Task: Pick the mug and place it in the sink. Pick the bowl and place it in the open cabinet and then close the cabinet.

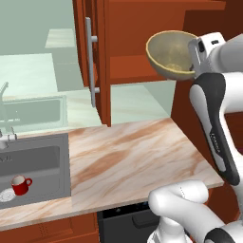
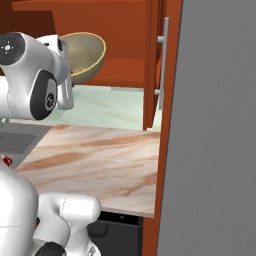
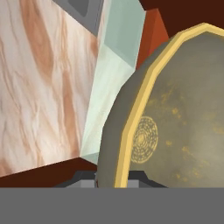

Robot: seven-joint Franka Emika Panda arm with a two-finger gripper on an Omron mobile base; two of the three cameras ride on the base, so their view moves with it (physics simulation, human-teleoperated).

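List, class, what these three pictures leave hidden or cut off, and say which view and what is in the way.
- The fingers, hand view: the flat grey band along the bottom covers most of them; base views show the hand from outside, so grip contact is unseen.
- The mug, right base view: the robot's body hides all but a red sliver; the left base view shows it in the sink.
- The cabinet interior: cut off by the top edge, partly behind the bowl.
- The faucet: cut by the left edge.

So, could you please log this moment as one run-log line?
mug: in sink | bowl: gripped, tilted, raised at open cabinet | gripper: shut on bowl
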